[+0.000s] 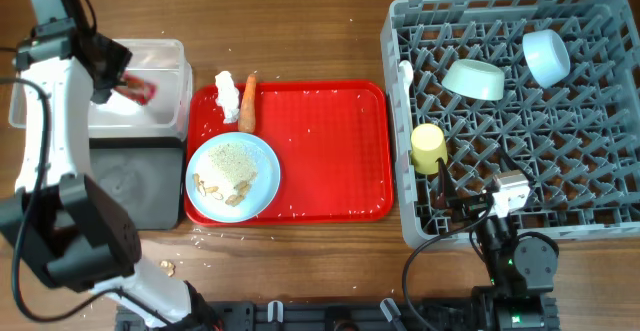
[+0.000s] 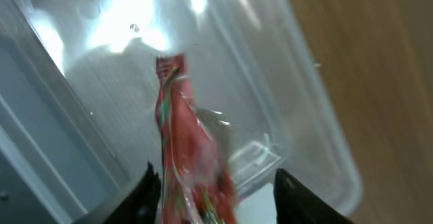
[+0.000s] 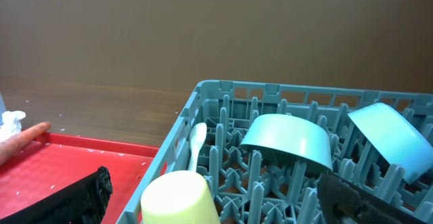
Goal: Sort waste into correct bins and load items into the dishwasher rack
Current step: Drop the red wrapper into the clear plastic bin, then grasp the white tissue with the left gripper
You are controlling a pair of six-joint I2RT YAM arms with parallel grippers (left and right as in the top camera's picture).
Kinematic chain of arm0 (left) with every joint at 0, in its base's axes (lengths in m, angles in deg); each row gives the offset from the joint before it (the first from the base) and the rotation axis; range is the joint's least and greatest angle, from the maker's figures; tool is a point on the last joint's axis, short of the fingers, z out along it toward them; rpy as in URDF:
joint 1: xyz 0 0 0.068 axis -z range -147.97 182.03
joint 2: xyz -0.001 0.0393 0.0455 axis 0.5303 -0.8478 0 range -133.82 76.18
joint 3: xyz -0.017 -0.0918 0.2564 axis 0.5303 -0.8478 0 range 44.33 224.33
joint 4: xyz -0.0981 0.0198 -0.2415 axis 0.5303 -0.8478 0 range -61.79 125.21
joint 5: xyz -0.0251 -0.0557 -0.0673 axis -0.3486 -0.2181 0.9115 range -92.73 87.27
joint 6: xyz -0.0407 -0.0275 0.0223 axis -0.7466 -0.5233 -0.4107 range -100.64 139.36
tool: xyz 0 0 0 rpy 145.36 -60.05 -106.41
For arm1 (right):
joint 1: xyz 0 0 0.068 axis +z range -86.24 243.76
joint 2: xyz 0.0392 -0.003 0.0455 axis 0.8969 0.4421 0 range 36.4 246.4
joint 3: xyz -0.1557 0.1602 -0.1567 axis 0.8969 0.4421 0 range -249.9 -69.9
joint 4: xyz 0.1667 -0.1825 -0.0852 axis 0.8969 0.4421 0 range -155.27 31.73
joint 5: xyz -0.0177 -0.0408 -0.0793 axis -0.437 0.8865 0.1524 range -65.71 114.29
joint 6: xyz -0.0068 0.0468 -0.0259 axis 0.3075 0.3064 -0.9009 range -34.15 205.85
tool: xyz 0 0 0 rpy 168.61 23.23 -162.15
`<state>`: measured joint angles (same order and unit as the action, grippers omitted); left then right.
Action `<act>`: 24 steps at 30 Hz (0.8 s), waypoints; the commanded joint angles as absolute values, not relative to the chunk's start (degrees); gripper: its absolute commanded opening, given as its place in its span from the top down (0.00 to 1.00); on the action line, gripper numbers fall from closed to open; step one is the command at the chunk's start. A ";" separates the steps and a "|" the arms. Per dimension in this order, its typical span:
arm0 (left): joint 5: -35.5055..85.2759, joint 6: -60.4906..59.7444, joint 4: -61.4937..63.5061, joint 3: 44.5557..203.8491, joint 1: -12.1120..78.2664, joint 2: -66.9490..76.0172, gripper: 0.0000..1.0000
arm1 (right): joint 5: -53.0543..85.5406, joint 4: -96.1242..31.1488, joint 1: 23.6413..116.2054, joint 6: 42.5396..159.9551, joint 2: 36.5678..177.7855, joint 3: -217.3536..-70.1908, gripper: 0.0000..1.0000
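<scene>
The clear tub (image 2: pixel 284 82) is glossy see-through plastic that catches glare. The snack wrapper (image 2: pixel 189 149) is shiny, crinkled film. The red tray (image 1: pixel 330 151) is smooth plastic, and the rack (image 1: pixel 600 226) is matt grey plastic. The black tub (image 1: pixel 130 186) looks dull. The table (image 1: pixel 300 41) is grained wood. The tissue (image 1: pixel 227 93) is soft, crumpled paper.

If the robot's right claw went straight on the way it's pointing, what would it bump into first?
Probably the small yellow cup in the dishwasher rack, directly ahead of the open right gripper; the mint-green bowl sits beyond it. Depth is unclear.
</scene>
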<state>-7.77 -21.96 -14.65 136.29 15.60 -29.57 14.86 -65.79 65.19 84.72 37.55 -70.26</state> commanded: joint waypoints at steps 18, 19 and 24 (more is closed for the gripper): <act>-17.19 -4.03 -13.15 135.87 41.90 -40.52 0.33 | 13.72 -66.16 64.86 85.86 37.05 -70.19 0.00; -17.19 -4.73 -12.62 135.87 41.68 -42.27 0.34 | 13.72 -66.16 64.86 85.86 37.05 -70.19 0.00; -15.64 -6.77 -11.92 135.87 40.80 -46.40 0.52 | 13.74 -66.16 64.86 85.86 37.05 -70.19 0.00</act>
